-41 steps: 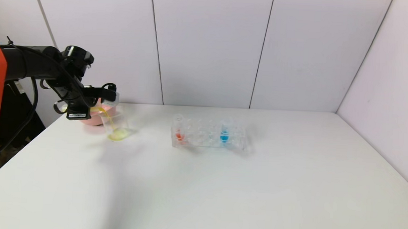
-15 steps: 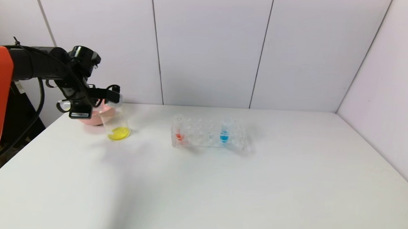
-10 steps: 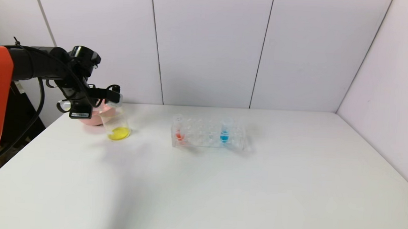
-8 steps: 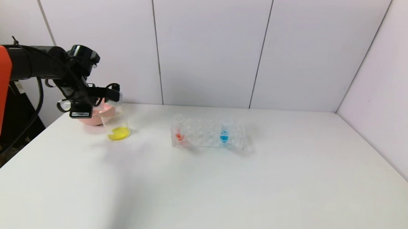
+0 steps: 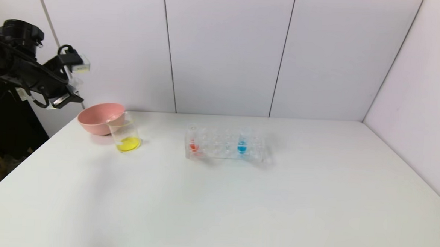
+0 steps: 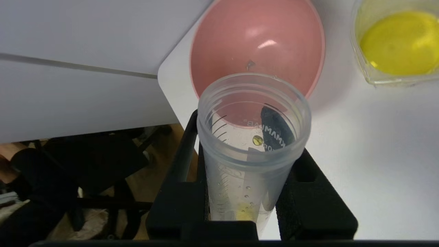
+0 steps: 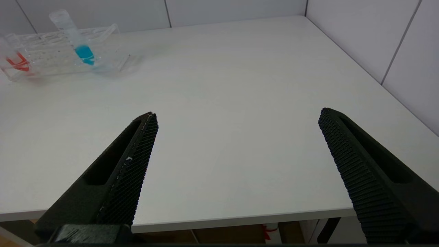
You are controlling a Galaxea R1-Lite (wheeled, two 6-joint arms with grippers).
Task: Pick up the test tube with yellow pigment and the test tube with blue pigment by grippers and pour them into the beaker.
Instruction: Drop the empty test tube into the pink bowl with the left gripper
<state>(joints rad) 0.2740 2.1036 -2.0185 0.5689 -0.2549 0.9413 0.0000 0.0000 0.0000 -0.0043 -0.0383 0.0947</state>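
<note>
My left gripper (image 5: 73, 89) is raised above and left of the pink bowl, past the table's left edge. It is shut on the yellow test tube (image 6: 252, 161), which holds only a yellow residue at its base and a few droplets. The beaker (image 5: 125, 133) stands in front of the pink bowl with yellow liquid in its bottom; it also shows in the left wrist view (image 6: 398, 41). The blue test tube (image 5: 242, 141) stands in the clear rack (image 5: 222, 144); it also shows in the right wrist view (image 7: 77, 41). My right gripper (image 7: 238, 118) is open and empty above the table's near edge.
A pink bowl (image 5: 100, 118) sits at the back left, close beside the beaker; it lies under the held tube in the left wrist view (image 6: 257, 44). A tube with red-orange liquid (image 5: 193, 139) stands at the rack's left end. White wall panels close the back and right.
The yellow liquid has gone from the tube into the beaker. My left gripper, still holding the tube, has lifted and swung back to the left, away from the beaker.
</note>
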